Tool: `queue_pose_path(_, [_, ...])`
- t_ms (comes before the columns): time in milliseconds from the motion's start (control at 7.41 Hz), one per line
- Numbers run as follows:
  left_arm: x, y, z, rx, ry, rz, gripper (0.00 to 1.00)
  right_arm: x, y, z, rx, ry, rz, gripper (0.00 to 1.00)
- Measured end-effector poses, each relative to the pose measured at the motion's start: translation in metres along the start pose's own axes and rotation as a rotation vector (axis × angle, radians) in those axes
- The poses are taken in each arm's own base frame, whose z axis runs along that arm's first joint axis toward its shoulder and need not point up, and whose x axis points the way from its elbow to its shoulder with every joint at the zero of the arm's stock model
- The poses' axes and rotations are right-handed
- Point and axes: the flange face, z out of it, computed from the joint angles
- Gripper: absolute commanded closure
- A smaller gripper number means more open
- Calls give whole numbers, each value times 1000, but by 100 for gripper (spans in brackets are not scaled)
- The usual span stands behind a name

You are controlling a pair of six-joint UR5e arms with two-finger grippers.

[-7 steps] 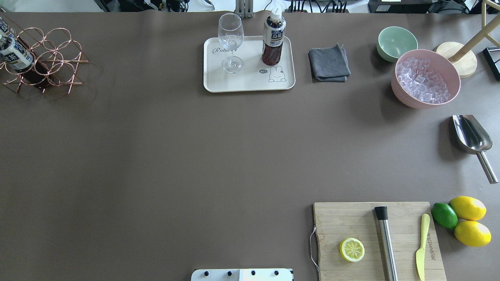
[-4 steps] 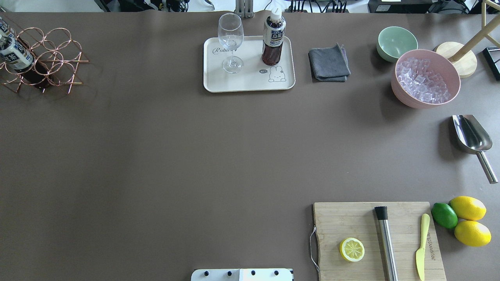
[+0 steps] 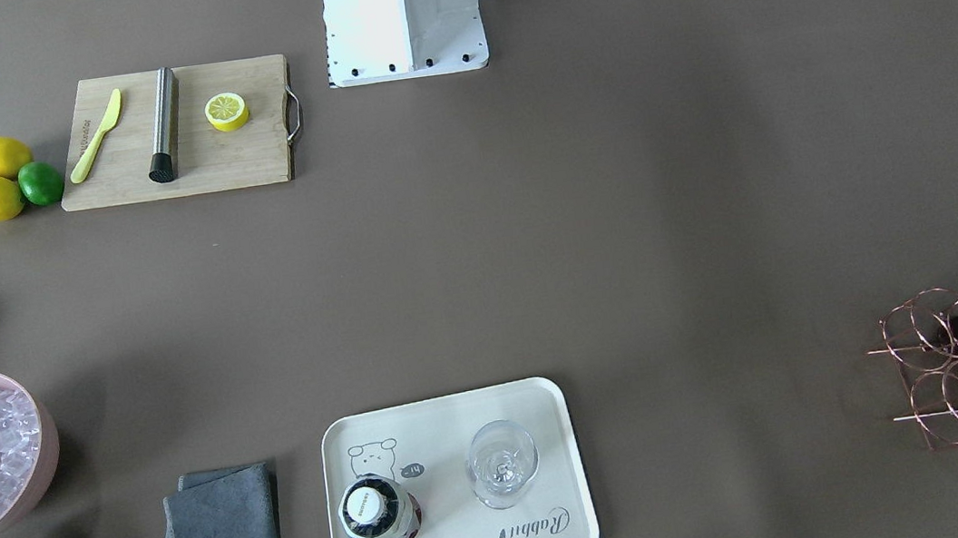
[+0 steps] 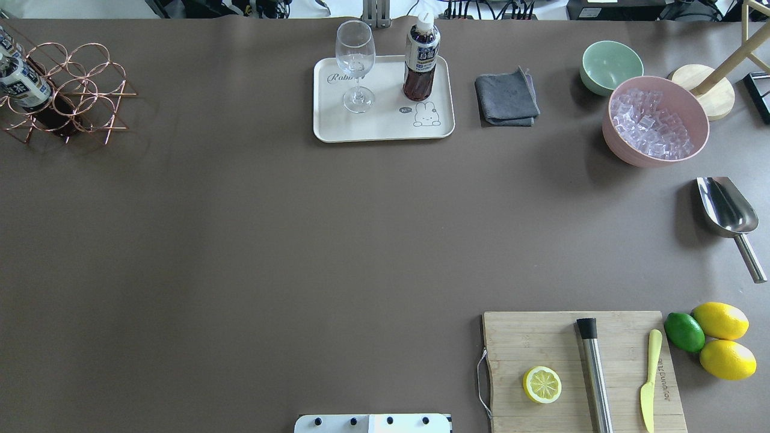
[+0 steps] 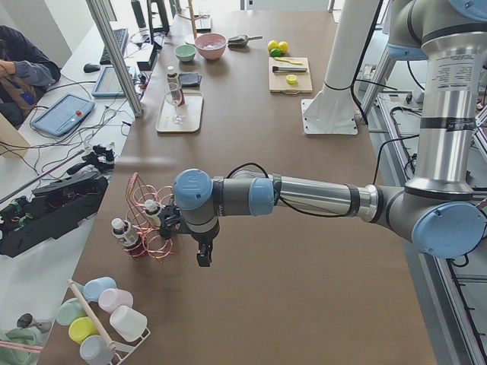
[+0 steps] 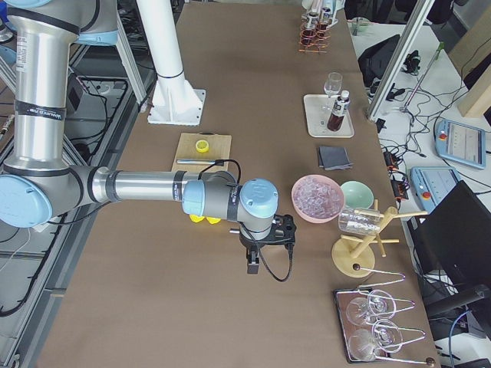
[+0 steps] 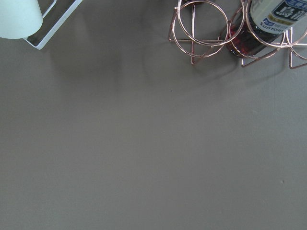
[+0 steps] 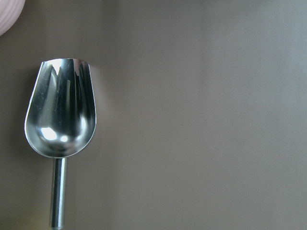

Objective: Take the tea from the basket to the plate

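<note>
One tea bottle (image 4: 421, 57) stands upright on the cream plate (image 4: 385, 123), beside a clear stemmed glass (image 4: 356, 63); the front-facing view shows the bottle (image 3: 378, 512) and the plate (image 3: 496, 404) too. The copper wire basket (image 4: 81, 96) sits at the table's far left with two more tea bottles, one of them (image 4: 24, 84) at the view's edge. The left gripper (image 5: 204, 258) hangs over the table just beside the basket (image 5: 148, 220); I cannot tell whether it is open or shut. The right gripper (image 6: 252, 264) hangs above the metal scoop (image 8: 60, 115); I cannot tell its state either.
A grey cloth (image 4: 506, 97), a mint bowl (image 4: 610, 65) and a pink bowl of ice (image 4: 656, 120) lie right of the plate. A cutting board (image 4: 541, 337) with a lemon half, a muddler and a knife is at the front right, with lemons and a lime beside it.
</note>
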Motion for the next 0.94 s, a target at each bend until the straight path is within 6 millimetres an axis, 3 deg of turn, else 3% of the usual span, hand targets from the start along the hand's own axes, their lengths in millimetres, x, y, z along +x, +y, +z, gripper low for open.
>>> queue_pose_path(945, [0,-1,0,0,0,1,1,8,4,10,-20,-9,24,0])
